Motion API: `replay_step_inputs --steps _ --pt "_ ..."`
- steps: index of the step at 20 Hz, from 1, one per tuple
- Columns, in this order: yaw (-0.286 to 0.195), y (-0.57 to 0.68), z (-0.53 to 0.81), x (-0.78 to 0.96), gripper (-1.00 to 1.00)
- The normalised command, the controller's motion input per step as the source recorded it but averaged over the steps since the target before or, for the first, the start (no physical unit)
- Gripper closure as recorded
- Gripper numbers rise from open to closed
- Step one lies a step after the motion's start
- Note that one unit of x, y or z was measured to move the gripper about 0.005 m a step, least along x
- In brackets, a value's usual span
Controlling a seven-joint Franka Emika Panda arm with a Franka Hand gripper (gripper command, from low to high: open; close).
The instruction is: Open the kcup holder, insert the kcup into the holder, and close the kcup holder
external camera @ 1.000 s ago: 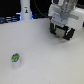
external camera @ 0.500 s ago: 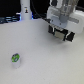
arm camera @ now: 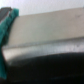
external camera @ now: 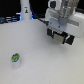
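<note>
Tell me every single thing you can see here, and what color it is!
kcup: one, white with a green top, standing alone on the table toward the exterior view's left.
kcup holder: one, black, at the exterior view's right, mostly hidden behind the arm.
bottle-like post: one, white with dark markings, at the back of the table.
table: one, white, under everything.
gripper: one, light grey and black, right at the kcup holder; its fingers are too blurred to read.

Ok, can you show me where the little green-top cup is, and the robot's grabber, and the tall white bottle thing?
the kcup (external camera: 16,59), exterior view, on its green top.
the gripper (external camera: 58,35), exterior view, on the dark part below the white arm; its fingertips can't be made out.
the tall white post (external camera: 25,10), exterior view, on its upper body.
</note>
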Motion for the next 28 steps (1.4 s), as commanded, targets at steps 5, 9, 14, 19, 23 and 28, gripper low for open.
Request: replay_step_inputs --steps 5,9,14,19,23,28 --pt "-0.059 -0.35 0.21 0.9 1.0" --pt "-0.065 -0.38 0.2 0.87 1.0" --pt "-0.079 -0.22 0.19 0.71 -1.0" --pt "-0.096 -0.09 0.24 0.48 -1.0" --pt "-0.129 -0.28 0.35 0.28 -1.0" --pt "-0.176 -0.52 0.34 0.16 -1.0"
